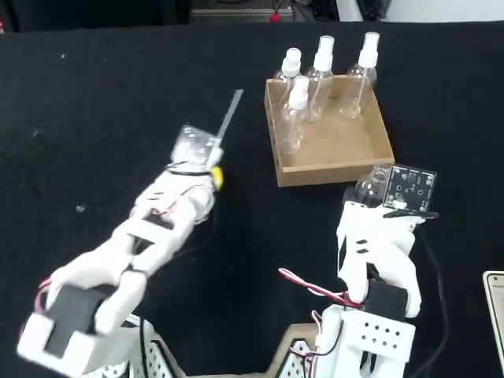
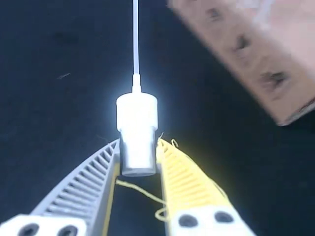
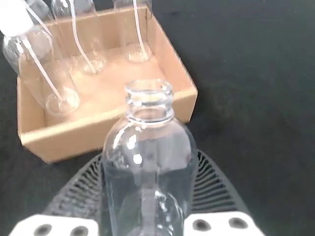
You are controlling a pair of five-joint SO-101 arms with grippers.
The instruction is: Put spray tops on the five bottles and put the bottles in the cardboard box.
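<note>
**Spray top aimed at the far edge, uncapped bottle held at the box's near right corner**

The left claw [image 2: 138, 147] is closed narrowly on a spray top [image 2: 137, 128], with its grey and yellow fingers pressing the lower part of the white cap from both sides. The top's long axis runs straight out from the claw. Its thin dip tube [image 1: 231, 110] leads, pointing toward the counter's [image 1: 94, 94] far edge and slanting a little toward the right edge. The high view shows the tube's whole length over the middle of the counter, ending just short of the cardboard box's [image 1: 331, 172] far left corner. The left wrist view shows the grip on the cap itself.

The right claw [image 3: 147, 169] is closed on an uncapped bottle [image 3: 147, 162], its ribbed fingers around the clear body. The bottle lies along the claw, neck away from the wrist and toward the box. The right wrist view shows the open threaded mouth. In the high view the bottle sits just outside the box's near right corner. How far it leans from upright I cannot tell.

The box sits toward the far edge, right of the middle. Four capped bottles [image 1: 321, 55] stand upright in it, three along its far wall and one by its left wall. Their dip tubes show in the right wrist view.
</note>
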